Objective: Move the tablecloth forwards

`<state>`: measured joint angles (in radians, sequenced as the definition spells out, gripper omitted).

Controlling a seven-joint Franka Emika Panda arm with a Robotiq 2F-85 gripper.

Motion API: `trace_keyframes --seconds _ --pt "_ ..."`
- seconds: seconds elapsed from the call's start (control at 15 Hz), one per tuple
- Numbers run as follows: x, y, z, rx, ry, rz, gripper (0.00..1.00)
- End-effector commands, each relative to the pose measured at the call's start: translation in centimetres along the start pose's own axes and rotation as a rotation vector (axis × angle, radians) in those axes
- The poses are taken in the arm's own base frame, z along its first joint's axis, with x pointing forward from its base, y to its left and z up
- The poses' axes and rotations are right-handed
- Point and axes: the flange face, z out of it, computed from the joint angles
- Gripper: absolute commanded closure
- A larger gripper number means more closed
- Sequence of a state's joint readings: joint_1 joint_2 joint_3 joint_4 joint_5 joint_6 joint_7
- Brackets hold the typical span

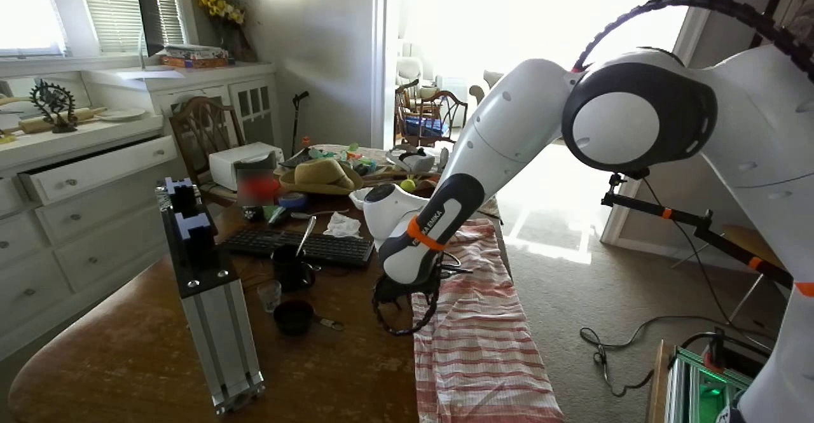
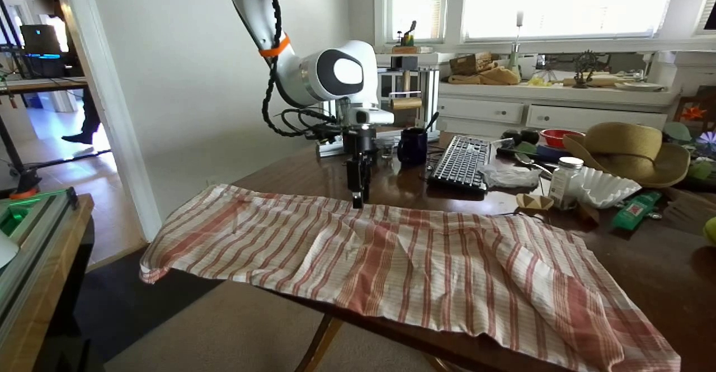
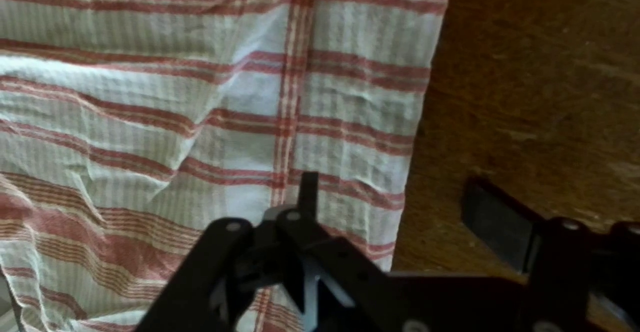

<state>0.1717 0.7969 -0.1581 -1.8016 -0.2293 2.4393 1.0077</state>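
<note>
The tablecloth is a long cloth with red-and-white stripes. It lies creased along the table edge and partly overhangs it. In an exterior view the tablecloth runs down the table's right side. My gripper points down at the cloth's inner long edge. In the wrist view the gripper is open with nothing between its fingers. One finger is over the tablecloth, the other over bare wood, with the cloth's edge between them. Whether the fingertips touch the cloth cannot be told. In an exterior view the arm's wrist mostly hides the fingers.
On the wooden table stand a dark mug, a keyboard, a black cup, a small glass and a metal frame. A straw hat, a jar and a white fluted bowl are further along.
</note>
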Motion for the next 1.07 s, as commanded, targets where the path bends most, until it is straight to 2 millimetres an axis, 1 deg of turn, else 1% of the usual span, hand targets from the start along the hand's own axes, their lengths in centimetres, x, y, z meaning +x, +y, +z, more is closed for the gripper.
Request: trace_keyframes --seconds 0.0,0.07,0.13,0.33,0.4,0.53,0.6,0.67,0.73,0.87,1.0 --pt "0.3 -0.6 1.2 -0.037 -0.017 0.017 0.25" --pt "0.4 -0.6 1.4 -0.041 -0.018 0.019 0.27" --pt "0.4 -0.6 1.6 -0.045 -0.021 0.019 0.26" --pt "0.5 -0.3 2.2 -0.06 -0.032 0.026 0.31" --pt "0.6 -0.2 2.5 -0.065 -0.033 0.027 0.38" --pt "0.7 -0.1 2.8 -0.069 -0.039 0.03 0.39" --pt "0.7 0.0 2.9 -0.073 -0.04 0.032 0.45" --pt "0.8 0.0 2.9 -0.075 -0.043 0.033 0.41" --pt "0.9 0.0 2.9 -0.076 -0.043 0.033 0.41" --pt "0.9 0.1 2.9 -0.077 -0.046 0.033 0.43" --pt "0.9 0.0 2.8 -0.076 -0.049 0.033 0.5"
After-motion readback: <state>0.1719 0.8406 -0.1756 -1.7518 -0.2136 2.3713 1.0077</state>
